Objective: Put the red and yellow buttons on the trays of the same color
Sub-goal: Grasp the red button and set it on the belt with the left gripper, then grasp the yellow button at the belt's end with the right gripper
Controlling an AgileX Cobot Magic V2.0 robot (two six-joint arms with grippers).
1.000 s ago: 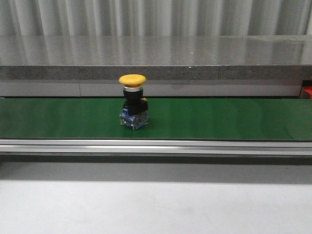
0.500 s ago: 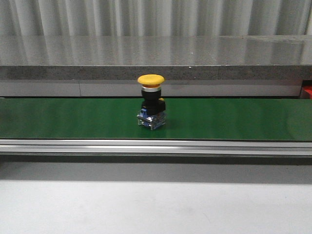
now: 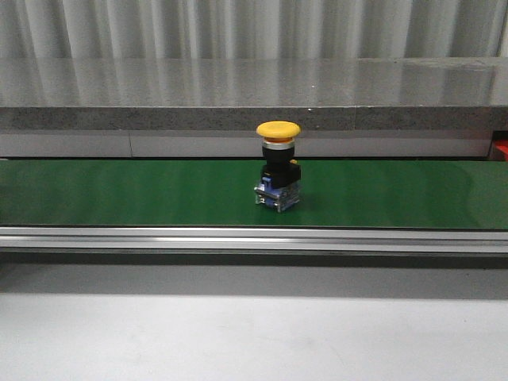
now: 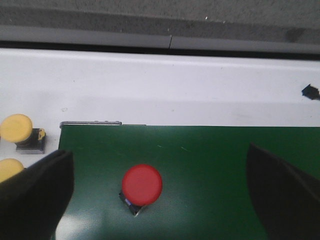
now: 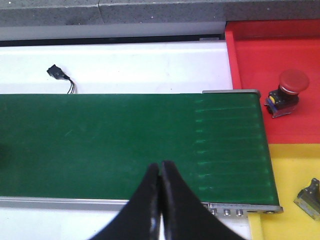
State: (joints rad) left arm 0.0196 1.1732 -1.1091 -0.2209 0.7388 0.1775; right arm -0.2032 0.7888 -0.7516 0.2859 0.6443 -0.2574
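Yellow button (image 3: 278, 165) stands upright on the green belt (image 3: 119, 194) in the front view, mushroom cap on top, black body and a small bluish contact block underneath, with a speckled grey stone ledge (image 3: 238, 95) running behind it and a ribbed aluminium rail (image 3: 238, 238) along the near edge; neither arm shows here. Over to the left wrist view: a red button (image 4: 142, 186) sits on the matte green belt, glossy round cap facing up, between the left gripper's (image 4: 160, 195) two dark fingers (image 4: 37, 195), which are spread wide and well clear of it; two more yellow buttons (image 4: 17, 131) wait on the white surface beside the belt's end. Right wrist view now: the right gripper (image 5: 160, 200) has its black fingers pressed together, holding nothing, over the belt. Beyond the belt's end lie a red tray (image 5: 250, 65), carrying another red button (image 5: 287, 91), and a yellow tray (image 5: 290, 190) with a small metallic part (image 5: 309, 197) at its edge.
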